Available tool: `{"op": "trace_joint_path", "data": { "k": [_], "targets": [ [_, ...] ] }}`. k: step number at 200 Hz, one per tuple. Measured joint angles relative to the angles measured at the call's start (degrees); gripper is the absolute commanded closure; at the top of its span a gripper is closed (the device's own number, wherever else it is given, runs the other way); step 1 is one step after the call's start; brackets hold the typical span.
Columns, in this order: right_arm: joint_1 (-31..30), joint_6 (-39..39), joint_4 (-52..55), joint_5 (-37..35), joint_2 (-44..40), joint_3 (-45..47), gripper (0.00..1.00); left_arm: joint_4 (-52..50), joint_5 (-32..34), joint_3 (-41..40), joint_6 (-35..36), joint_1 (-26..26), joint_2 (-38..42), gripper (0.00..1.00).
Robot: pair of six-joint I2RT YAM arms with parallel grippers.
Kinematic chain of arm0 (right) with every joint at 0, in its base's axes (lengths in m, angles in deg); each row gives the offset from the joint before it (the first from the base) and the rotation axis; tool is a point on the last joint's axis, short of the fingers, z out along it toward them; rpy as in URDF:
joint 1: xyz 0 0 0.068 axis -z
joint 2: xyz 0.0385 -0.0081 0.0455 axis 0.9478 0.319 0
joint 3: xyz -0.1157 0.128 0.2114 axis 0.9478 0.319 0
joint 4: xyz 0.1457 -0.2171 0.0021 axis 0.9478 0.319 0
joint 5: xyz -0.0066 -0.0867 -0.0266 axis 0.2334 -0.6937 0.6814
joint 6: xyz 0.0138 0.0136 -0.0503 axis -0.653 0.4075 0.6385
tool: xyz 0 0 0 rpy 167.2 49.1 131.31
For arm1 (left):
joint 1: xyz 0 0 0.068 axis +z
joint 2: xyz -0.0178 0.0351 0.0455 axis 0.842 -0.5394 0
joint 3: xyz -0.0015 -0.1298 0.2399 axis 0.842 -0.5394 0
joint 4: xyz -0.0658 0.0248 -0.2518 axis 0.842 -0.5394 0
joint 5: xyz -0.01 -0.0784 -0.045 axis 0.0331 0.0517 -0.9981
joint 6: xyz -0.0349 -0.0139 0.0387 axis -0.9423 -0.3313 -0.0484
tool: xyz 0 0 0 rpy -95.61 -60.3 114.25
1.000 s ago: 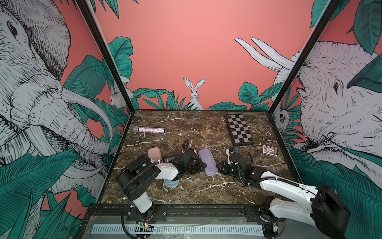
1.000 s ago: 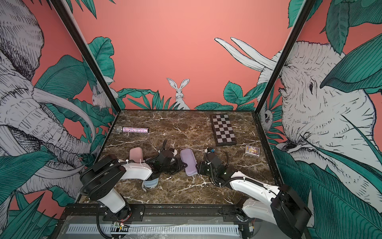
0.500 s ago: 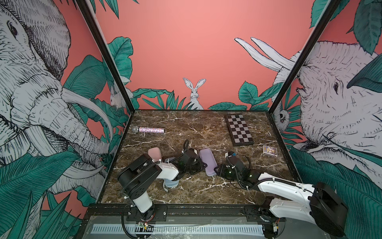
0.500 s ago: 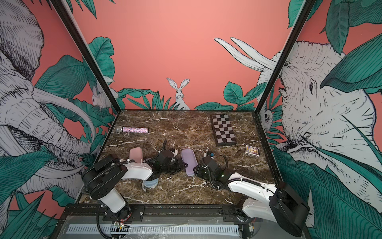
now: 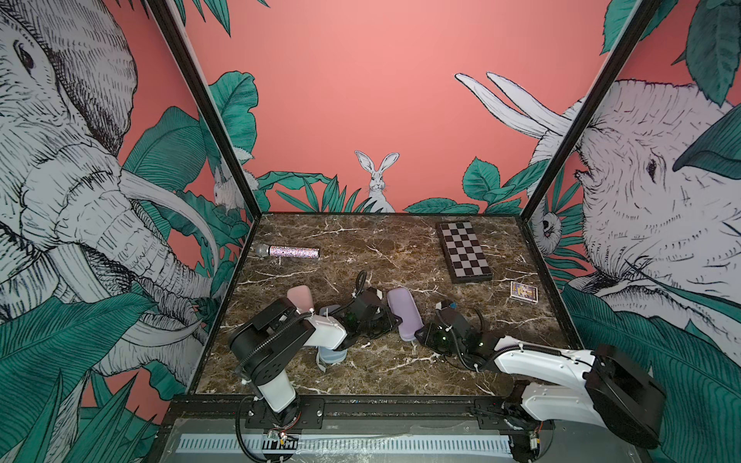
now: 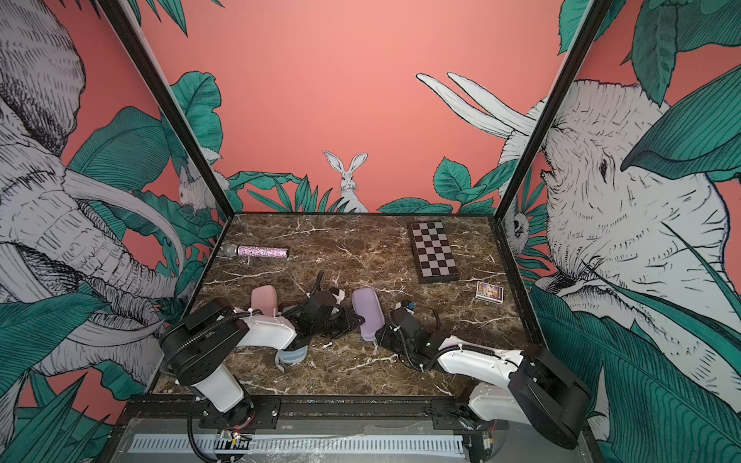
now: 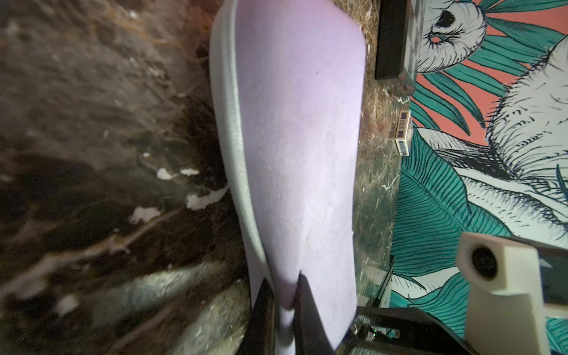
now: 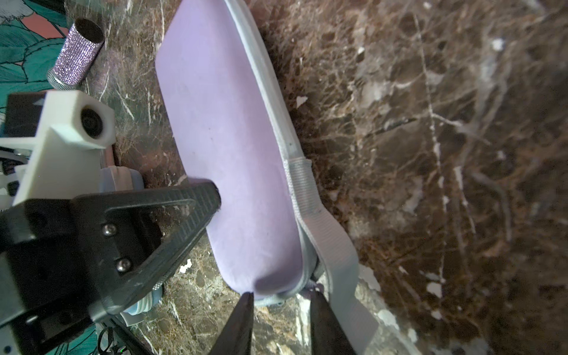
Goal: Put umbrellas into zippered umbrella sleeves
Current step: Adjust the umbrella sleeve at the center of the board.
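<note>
The brown marble tabletop (image 5: 361, 248) carries everything. The white-and-black left arm (image 5: 324, 332) rises from its base at the near edge, folds at a raised elbow and lies low over the tabletop, wrist turned toward the middle. The white-and-black right arm (image 5: 537, 360) stretches low from the near right corner, forearm almost flat, pointing inward. Between them, in both top views, the lilac oblong hard-shell umbrella sleeve (image 5: 403, 312) lies closed near the middle of the tabletop. A pale pink rounded sleeve (image 5: 300, 296) shows behind the left arm. The left gripper (image 7: 282, 289) has its jaws pinched together on the lilac sleeve's side edge. The right gripper (image 8: 281, 295) sits at that sleeve's near end, jaws apart, tips just beside the zip end and the grey ribbed strap (image 8: 335, 246); whether they touch it I cannot tell.
</note>
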Motion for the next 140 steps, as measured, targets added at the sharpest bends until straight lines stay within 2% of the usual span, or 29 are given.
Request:
{"op": "trace_joint_path", "data": {
  "k": [78, 114, 140],
  "targets": [
    [0.3, 0.6, -12.6, -1.5, 8.1, 0.0, 0.69, 3.4, 2.1, 0.1, 0.0, 1.6, -1.9, 0.94],
    [1.6, 0.9, -24.2, -0.8, 10.4, 3.8, 0.74, 4.9, 3.2, 0.5, 0.0, 2.2, -3.2, 0.95],
    [2.0, 2.8, -20.2, 0.7, 8.6, 2.3, 0.79, 5.1, 3.2, 0.5, 0.0, 2.1, -3.3, 0.95]
  ]
}}
